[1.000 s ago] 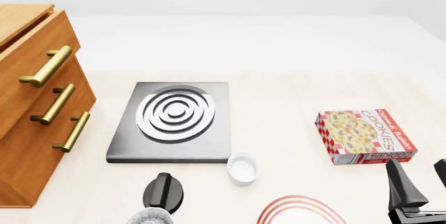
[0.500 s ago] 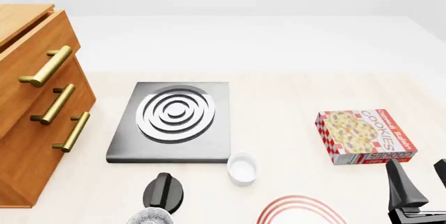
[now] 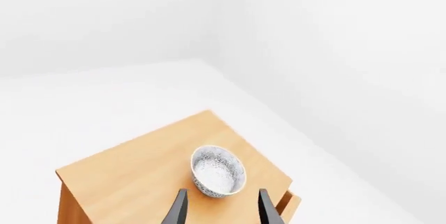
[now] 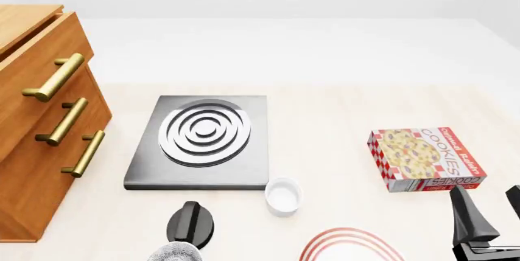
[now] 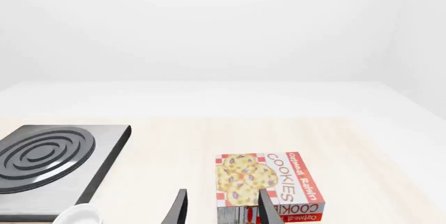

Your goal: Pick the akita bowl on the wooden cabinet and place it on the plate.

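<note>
In the left wrist view the speckled akita bowl (image 3: 218, 171) stands upright on the top of the wooden cabinet (image 3: 132, 177). My left gripper (image 3: 223, 211) hovers just short of it, open, with the bowl lying ahead of the gap between the fingers (image 3: 179, 209). From the front, the wooden cabinet (image 4: 36, 127) fills the left edge; its top and the bowl on it are out of frame. The plate (image 4: 351, 246) with red rings lies at the bottom edge. My right gripper (image 4: 491, 213) rests open at the bottom right, holding nothing, and is also open in its own view (image 5: 223, 211).
A grey stove plate (image 4: 203, 136) sits mid-table, with a small white cup (image 4: 283, 196) in front of it. A black knob-like object (image 4: 191, 221) and a second speckled bowl (image 4: 173, 253) lie at the bottom left. A cookie box (image 4: 427, 159) lies at the right, just ahead of my right gripper.
</note>
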`<state>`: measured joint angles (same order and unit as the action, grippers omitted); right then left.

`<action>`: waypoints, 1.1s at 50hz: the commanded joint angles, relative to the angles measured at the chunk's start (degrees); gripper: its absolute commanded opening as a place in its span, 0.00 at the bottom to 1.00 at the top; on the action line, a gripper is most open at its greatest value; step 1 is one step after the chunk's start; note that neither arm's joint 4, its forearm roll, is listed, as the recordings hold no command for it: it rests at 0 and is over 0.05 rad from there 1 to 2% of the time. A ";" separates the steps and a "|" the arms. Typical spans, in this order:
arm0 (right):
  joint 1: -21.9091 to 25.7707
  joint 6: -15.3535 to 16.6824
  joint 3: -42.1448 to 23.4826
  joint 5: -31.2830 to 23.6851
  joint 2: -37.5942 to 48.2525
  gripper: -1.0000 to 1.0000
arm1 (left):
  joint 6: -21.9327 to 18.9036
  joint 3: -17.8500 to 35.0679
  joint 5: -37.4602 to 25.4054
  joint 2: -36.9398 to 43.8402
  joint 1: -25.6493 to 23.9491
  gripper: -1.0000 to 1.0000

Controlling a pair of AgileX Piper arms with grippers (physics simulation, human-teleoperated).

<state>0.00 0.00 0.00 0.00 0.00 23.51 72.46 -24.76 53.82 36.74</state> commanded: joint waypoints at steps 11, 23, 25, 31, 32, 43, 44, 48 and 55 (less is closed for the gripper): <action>0.00 0.00 0.00 0.00 0.00 1.00 | 3.49 1.33 0.27 5.12 3.99 1.00; 0.00 0.00 0.00 0.00 0.00 1.00 | 3.60 1.17 0.76 6.63 4.11 1.00; 0.00 0.00 0.00 0.00 0.00 1.00 | 3.63 1.18 0.81 7.00 4.06 1.00; 0.00 0.00 0.00 0.00 0.00 1.00 | 3.74 1.44 0.99 8.09 3.89 1.00; 0.00 0.00 0.00 0.00 0.00 1.00 | 3.73 1.64 0.90 8.33 3.81 1.00; 0.00 0.00 0.00 0.00 0.00 1.00 | 3.82 3.39 0.12 10.23 3.44 1.00; 0.00 0.00 0.00 0.00 0.00 1.00 | 3.86 3.50 0.12 10.61 3.41 1.00; 0.00 0.00 0.00 0.00 0.00 1.00 | 3.81 3.77 0.10 11.31 3.15 1.00; 0.00 0.00 0.00 0.00 0.00 1.00 | 3.32 5.23 -0.63 12.56 2.52 1.00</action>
<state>0.00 0.00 0.00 0.00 0.00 27.15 76.21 -24.79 64.69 39.82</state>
